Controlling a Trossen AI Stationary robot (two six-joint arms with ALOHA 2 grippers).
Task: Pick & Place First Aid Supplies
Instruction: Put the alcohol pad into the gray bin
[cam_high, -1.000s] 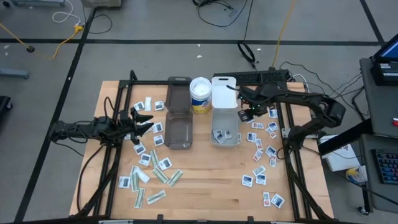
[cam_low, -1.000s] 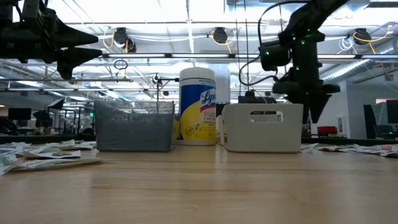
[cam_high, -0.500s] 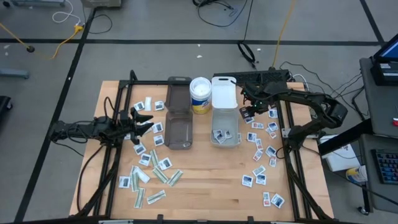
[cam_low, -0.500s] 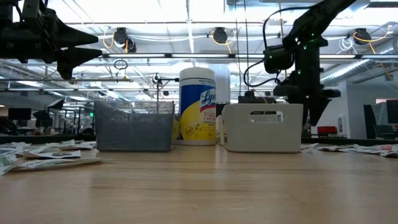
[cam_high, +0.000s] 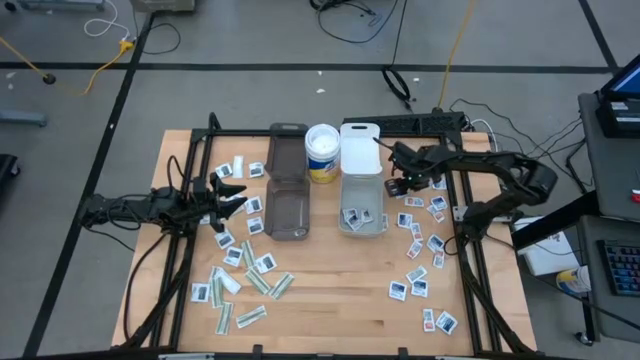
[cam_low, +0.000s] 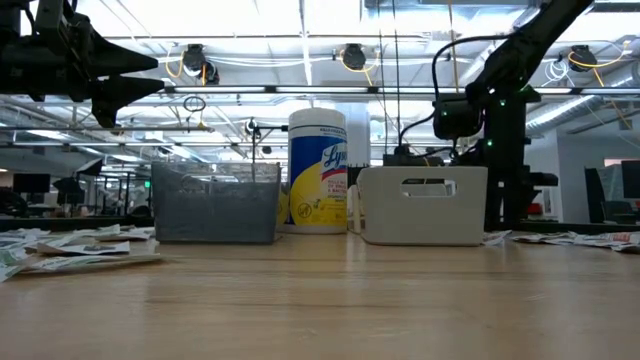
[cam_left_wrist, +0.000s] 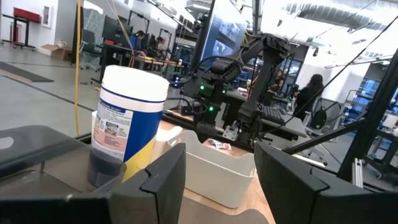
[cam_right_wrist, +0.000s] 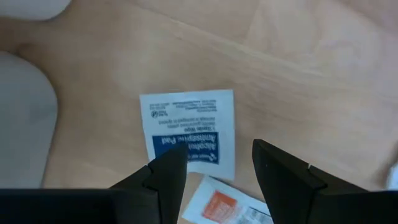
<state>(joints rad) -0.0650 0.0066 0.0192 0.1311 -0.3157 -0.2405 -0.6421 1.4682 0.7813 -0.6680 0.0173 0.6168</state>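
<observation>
Small flat packets lie scattered on the wood, one group left (cam_high: 240, 270) and one group right (cam_high: 420, 235); a few lie inside the white bin (cam_high: 345, 195). My right gripper (cam_high: 398, 187) hangs low beside that bin's right wall, pointing down. In the right wrist view it is open (cam_right_wrist: 217, 171) just above a white square packet with blue print (cam_right_wrist: 189, 130), which lies flat on the table between the fingers' line; no touch shows. My left gripper (cam_high: 238, 194) waits open, raised above the left packets, left of the smoky bin (cam_high: 288, 210).
A yellow-and-white wipes canister (cam_high: 322, 152) stands between the two bins' lids (cam_high: 288, 140) (cam_high: 360, 148) at the far side. An orange-printed packet (cam_right_wrist: 224, 208) lies next to the blue one. Black frame rails (cam_high: 470, 260) run along both table sides. Bare wood lies near the front edge (cam_high: 330, 310).
My right gripper has come down toward the table beside the white bin's right wall, drifting slightly toward the table's right edge, and now hangs low over the packets there. The left arm has kept still.
</observation>
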